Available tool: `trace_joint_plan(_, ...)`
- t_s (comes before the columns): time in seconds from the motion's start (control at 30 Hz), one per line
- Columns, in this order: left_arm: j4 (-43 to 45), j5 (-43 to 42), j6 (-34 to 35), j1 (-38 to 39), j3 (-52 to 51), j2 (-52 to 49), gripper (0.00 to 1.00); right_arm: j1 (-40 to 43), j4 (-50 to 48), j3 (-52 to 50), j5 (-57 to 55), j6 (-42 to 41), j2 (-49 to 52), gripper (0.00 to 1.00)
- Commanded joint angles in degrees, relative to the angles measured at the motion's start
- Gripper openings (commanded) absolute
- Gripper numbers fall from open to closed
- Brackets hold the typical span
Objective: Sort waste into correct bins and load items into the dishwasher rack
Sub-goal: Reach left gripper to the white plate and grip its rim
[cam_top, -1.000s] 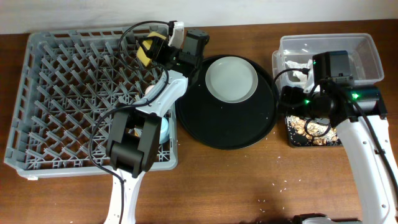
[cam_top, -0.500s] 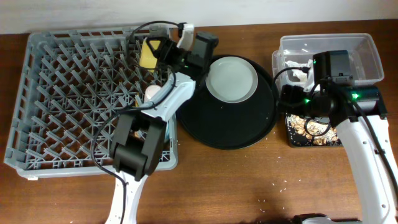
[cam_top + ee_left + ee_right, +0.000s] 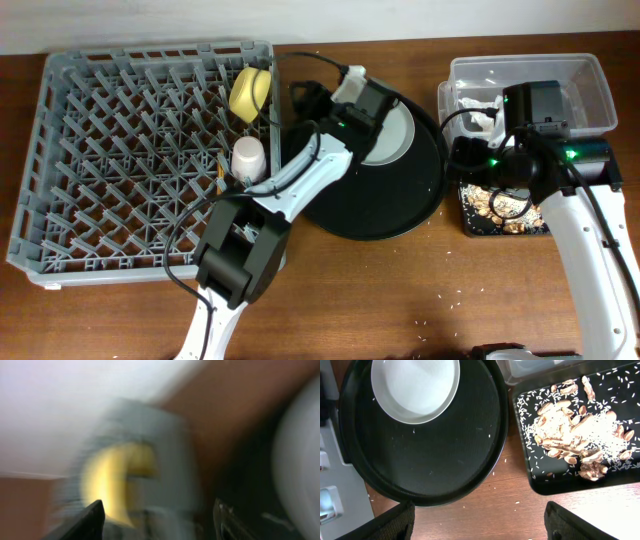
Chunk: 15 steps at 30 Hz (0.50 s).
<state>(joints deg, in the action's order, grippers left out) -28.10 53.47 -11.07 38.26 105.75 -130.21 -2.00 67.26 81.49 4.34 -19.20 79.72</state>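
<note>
The yellow bowl (image 3: 250,92) stands on edge among the pegs at the far right corner of the dishwasher rack (image 3: 100,150), with a small pale cup (image 3: 248,158) upturned nearby. The left gripper (image 3: 157,520) hangs released and empty by the grey-white plate (image 3: 415,387) on the round black tray (image 3: 390,205) (its wrist view is badly blurred). The right gripper (image 3: 485,520) is spread wide and empty over the counter (image 3: 520,510), beside the food scraps (image 3: 575,430) in the shallow black tray (image 3: 620,472).

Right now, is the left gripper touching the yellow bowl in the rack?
Apart. The overhead view shows the yellow bowl propped in the dishwasher rack, with the rack's wall and a visible gap between it and the left gripper.
</note>
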Motion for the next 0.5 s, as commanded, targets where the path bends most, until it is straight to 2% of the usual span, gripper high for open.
trace_joint_plan(0.0,-3.82,-35.39,15.82,-2.36,0.15,3.28,0.69,0.15,0.24,0.42,0.09,0.39,0.15,0.84)
trace_joint_plan(0.03,-4.00,-42.91,17.94,-3.48,0.17,3.39,0.69,0.15,0.24,0.42,0.09,0.39,0.15,0.84)
trace_joint_plan(0.13,-4.90,-54.62,24.59,-5.95,0.17,3.41,0.69,0.15,0.24,0.42,0.07,0.42,0.15,0.84)
trace_joint_plan(0.2,-6.75,-55.84,30.38,-7.67,0.15,3.39,0.69,0.15,0.24,0.42,0.07,0.39,0.15,0.84)
trace_joint_plan(0.3,-8.44,-55.82,35.34,-8.94,0.13,3.37,0.68,0.15,0.20,0.42,0.09,0.39,0.15,0.84)
trace_joint_plan(0.43,-8.74,-55.67,37.44,-8.94,0.02,2.82,0.61,0.15,0.20,0.42,0.09,0.39,0.15,0.84)
trace_joint_plan(0.47,-8.50,-55.65,37.42,-8.46,0.02,2.47,0.54,0.15,0.20,0.42,0.09,0.37,0.15,0.84)
